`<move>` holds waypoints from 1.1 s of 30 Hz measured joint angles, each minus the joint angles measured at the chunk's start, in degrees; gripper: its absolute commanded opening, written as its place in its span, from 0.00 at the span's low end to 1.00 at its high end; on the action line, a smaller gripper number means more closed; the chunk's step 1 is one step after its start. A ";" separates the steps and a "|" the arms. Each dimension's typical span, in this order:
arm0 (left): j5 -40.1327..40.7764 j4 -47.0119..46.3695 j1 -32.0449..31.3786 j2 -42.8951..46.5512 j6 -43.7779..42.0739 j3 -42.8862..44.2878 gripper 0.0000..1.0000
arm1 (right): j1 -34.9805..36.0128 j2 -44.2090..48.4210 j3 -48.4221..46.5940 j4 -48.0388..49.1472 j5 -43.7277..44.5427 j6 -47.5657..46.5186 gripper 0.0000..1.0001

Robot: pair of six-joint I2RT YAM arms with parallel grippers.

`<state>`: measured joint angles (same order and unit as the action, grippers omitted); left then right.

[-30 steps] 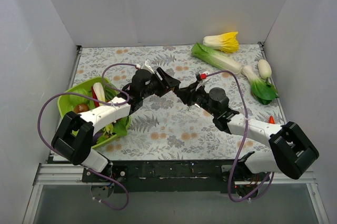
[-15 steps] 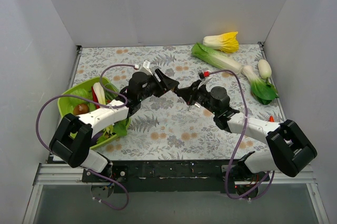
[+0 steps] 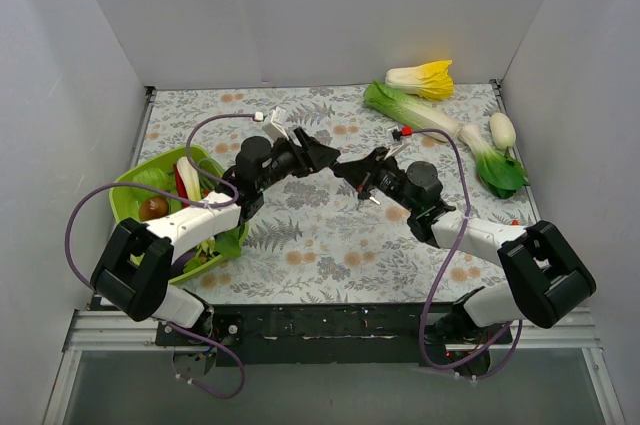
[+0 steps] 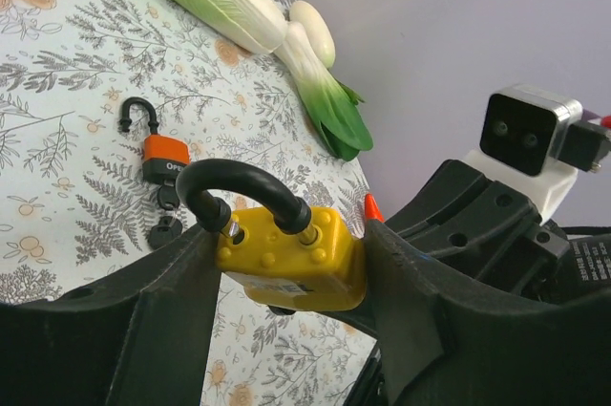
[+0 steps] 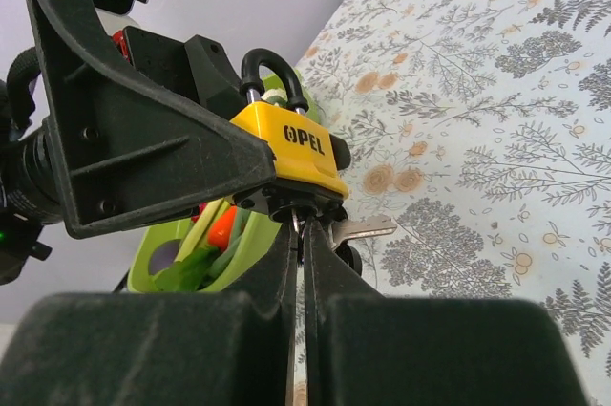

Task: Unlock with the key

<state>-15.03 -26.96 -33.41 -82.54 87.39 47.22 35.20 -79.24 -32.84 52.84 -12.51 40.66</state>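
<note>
Yellow padlock [image 4: 286, 253], marked OPEL, is clamped by its body between the two fingers of the left tool [image 4: 286, 277] and held clear above the table [image 3: 330, 245]. Its black shackle points upward, and both legs enter the body.

The right tool [image 5: 298, 258] sits directly under the padlock's base, with its fingers pressed nearly together on the key [image 5: 368, 227]. One silver blade rises from the fingertips to the underside of the lock. A second blade of the same bunch sticks out sideways. How deep the upright blade sits in the keyhole cannot be told.

An orange padlock [image 4: 164, 150] lies on the table, well apart from both tools. A green basket [image 3: 130, 185] of vegetables stands at the table's left edge. Leafy vegetables [image 3: 410, 110] lie at the far right corner.
</note>
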 measured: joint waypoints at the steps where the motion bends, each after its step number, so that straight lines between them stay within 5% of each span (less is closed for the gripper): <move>1: -0.31 -0.46 0.04 0.02 -0.70 -0.04 0.00 | -0.07 -0.11 0.00 0.31 -0.13 1.07 0.01; 8: -1.11 -1.84 0.22 1.55 -3.52 -0.79 0.00 | -0.31 -0.31 0.04 2.25 -1.44 4.15 0.01; 15: 0.72 6.21 -0.37 1.86 -1.40 1.16 0.00 | -0.20 0.39 0.92 0.37 -1.20 -0.02 0.01; 22: 2.60 15.17 -1.31 0.94 3.61 4.70 0.00 | 0.07 5.64 2.14 -5.14 -3.34 -8.37 0.56; 33: 2.78 17.97 -0.02 -2.27 8.31 4.85 0.00 | 0.33 14.51 12.31 -7.34 -4.35 -15.37 0.64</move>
<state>-12.25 -8.99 -33.43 -84.82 95.70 52.07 35.53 -64.73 -20.53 45.50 -16.86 25.30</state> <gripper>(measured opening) 0.545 0.639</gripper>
